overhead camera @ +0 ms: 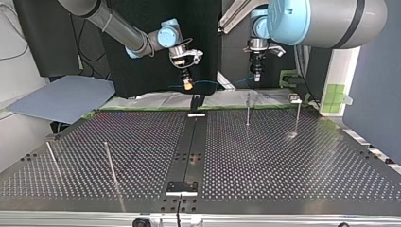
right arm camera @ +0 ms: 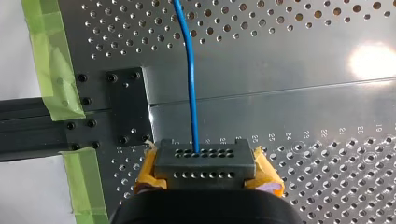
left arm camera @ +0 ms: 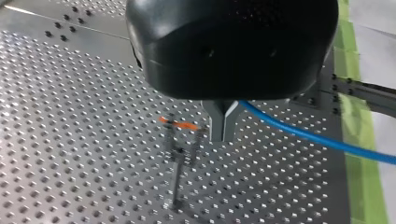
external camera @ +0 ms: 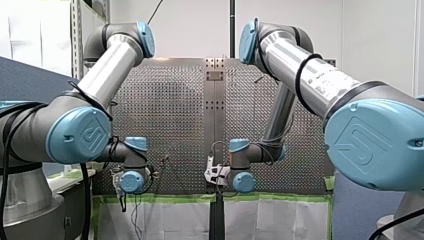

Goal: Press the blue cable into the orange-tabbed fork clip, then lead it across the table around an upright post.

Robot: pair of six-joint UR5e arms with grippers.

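The blue cable [overhead camera: 222, 84] hangs stretched between my two grippers above the table's far edge in the top view. My left gripper [left arm camera: 223, 137] has its metal fingers shut on the cable [left arm camera: 322, 139], which runs off sideways toward the green tape. The orange-tabbed fork clip [left arm camera: 181, 127] stands on the perforated plate just beside those fingers, with no cable in it. My right gripper [right arm camera: 204, 156], yellow-padded, is shut on the cable [right arm camera: 190, 79], which leads straight ahead from it. In the top view my left gripper [overhead camera: 257, 75] is at the right and my right gripper [overhead camera: 187, 85] at the left.
Two upright posts [overhead camera: 248, 111] [overhead camera: 298, 117] stand near the far edge at the top view's right, and two more [overhead camera: 109, 163] [overhead camera: 52, 158] lean at the near left. A dark centre rail [overhead camera: 191, 151] splits the table. Green tape [right arm camera: 51, 65] lines the far edge.
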